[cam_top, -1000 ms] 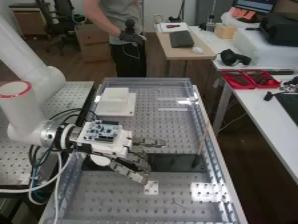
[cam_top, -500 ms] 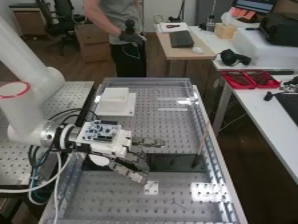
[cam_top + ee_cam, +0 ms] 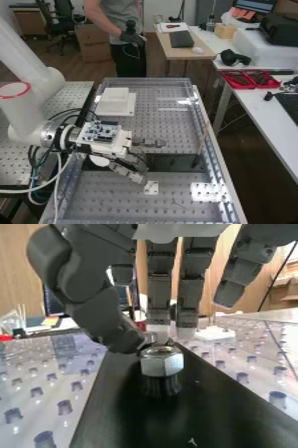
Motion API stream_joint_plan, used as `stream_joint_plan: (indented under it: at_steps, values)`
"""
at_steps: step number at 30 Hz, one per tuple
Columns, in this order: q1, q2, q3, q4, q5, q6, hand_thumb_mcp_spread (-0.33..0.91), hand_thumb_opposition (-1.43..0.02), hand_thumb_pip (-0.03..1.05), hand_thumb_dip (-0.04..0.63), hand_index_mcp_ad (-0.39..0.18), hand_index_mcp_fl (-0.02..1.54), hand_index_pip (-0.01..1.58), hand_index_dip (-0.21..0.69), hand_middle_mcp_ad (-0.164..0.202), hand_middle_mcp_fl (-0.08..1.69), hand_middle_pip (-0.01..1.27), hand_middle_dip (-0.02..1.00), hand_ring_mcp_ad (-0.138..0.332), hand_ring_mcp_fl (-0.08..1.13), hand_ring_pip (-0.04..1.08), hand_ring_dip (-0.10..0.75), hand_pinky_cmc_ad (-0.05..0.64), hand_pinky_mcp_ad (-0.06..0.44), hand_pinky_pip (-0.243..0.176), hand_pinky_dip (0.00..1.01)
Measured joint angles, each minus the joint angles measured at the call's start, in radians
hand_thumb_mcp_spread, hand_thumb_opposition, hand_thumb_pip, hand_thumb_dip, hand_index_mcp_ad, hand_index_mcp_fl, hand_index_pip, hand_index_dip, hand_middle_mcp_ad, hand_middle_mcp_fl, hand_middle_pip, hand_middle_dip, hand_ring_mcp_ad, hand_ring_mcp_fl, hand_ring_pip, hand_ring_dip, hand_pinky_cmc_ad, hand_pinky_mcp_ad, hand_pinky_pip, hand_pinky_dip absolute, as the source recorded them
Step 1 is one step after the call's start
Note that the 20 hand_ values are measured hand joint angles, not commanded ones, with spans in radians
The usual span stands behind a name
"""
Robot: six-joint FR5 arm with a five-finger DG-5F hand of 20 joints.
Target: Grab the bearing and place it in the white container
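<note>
The hand [image 3: 120,150] is open over the black strip [image 3: 199,411], fingers [image 3: 159,284] fairly straight, thumb [image 3: 110,319] beside the bearing [image 3: 161,361]; whether they touch, I cannot tell. The bearing stands on the strip. Farther along the bench [image 3: 159,200] sits the white container [image 3: 114,95].

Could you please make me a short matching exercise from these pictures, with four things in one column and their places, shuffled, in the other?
Things
1. metal hex piece
2. white container
3. red trays
4. white mouse

Places
A. on the white desk, at the right of the high view
B. on the wooden table
C. standing on the black plate
D. on the far part of the bench, towards the left in the high view

Right pairs: 1-C, 2-D, 3-A, 4-B
</note>
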Motion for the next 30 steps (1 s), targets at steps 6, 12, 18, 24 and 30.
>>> stream_joint_plan:
  at_steps: [6, 12, 18, 24, 30]
  values:
    - [-0.001, -0.006, 0.017, -0.032, -0.008, -0.002, 0.54, -0.86, 0.86, 0.339, -0.134, 0.02, 0.25, -0.188, 0.028, 0.22, 1.08, 0.80, 0.054, 0.25, 0.60, 0.555, 0.401, 0.262, 0.084, 0.18]
    - [-0.004, -0.009, 0.021, -0.035, -0.012, -0.005, 0.52, -0.85, 0.85, 0.335, -0.138, 0.02, 0.25, -0.188, 0.014, 0.21, 1.10, 0.81, 0.051, 0.23, 0.61, 0.548, 0.401, 0.265, 0.084, 0.18]
    - [-0.007, -0.007, 0.021, -0.043, -0.021, -0.006, 0.52, -0.85, 0.87, 0.333, -0.138, 0.02, 0.25, -0.188, 0.024, 0.17, 1.12, 0.81, 0.052, 0.18, 0.61, 0.548, 0.401, 0.262, 0.084, 0.18]
    - [-0.008, -0.004, 0.014, -0.038, -0.024, -0.007, 0.52, -0.86, 0.88, 0.332, -0.138, 0.02, 0.25, -0.188, 0.024, 0.15, 1.10, 0.81, 0.052, 0.17, 0.61, 0.539, 0.401, 0.262, 0.084, 0.19]
    - [-0.009, -0.001, 0.009, -0.027, -0.027, -0.003, 0.52, -0.86, 0.88, 0.332, -0.136, 0.02, 0.26, -0.188, 0.026, 0.16, 1.08, 0.77, 0.052, 0.14, 0.62, 0.520, 0.401, 0.262, 0.080, 0.19]
